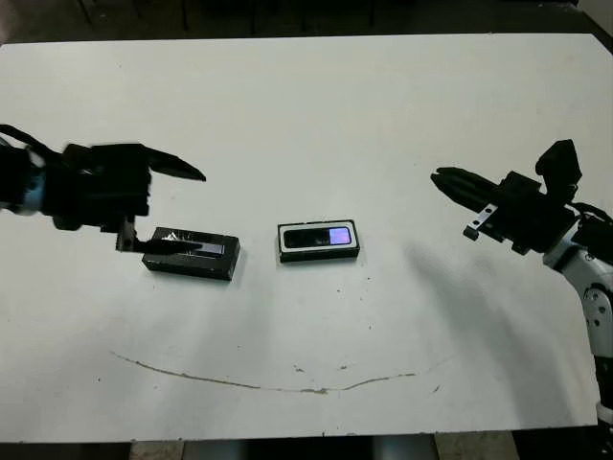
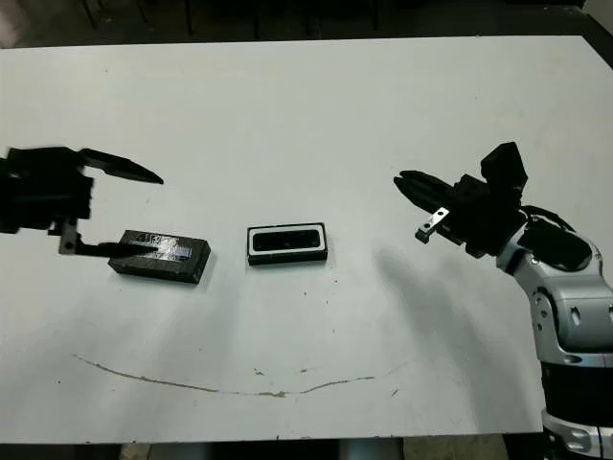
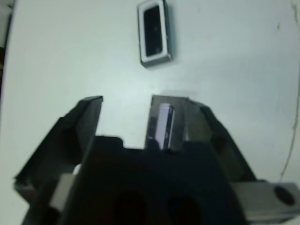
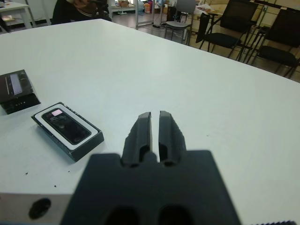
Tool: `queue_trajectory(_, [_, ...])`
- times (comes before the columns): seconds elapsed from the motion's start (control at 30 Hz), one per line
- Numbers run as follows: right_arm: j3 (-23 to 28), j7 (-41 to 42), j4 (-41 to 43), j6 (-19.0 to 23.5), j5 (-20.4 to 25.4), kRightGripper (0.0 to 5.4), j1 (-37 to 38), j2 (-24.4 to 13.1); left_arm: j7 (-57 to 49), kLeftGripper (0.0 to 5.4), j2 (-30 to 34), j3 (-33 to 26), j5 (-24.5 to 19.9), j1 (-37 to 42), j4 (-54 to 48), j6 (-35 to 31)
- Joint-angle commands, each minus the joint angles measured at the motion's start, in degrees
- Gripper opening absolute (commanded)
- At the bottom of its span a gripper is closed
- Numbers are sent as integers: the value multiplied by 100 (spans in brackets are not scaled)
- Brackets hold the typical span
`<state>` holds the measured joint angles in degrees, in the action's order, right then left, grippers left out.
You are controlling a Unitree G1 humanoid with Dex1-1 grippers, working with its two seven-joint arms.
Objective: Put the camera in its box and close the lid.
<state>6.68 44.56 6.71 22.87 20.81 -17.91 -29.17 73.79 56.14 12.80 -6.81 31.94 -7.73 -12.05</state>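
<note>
The camera (image 1: 319,237) lies inside the box (image 1: 318,255) at mid-table, and no readable writing shows on it. Your left gripper (image 1: 170,209) is spread wide over the lid (image 1: 192,254), lower finger above its striped top. Your right gripper (image 4: 155,133), fingers nearly together, holds nothing, well away.

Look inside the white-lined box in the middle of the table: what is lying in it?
The camera lies flat inside the box, its purple screen facing up. The box floor beneath it is hidden. The lid lies apart.
</note>
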Motion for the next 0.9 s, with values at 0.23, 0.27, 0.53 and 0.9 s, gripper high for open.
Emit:
queue_trajectory(0.23, [-135,-35,60,7,-117,0,172,-160,597,539,-154,845,929,581,653,83])
queue_trajectory(0.27, [-145,-44,70,-8,-135,0,185,-166,662,539,-164,897,988,612,685,85])
queue_trajectory(0.53, [-179,-73,116,-62,-181,0,267,-150,763,539,-313,1138,1420,645,945,-65])
queue_trajectory(0.9, [-147,-36,151,-40,-46,0,431,-120,725,539,-487,1307,1886,581,1619,263])
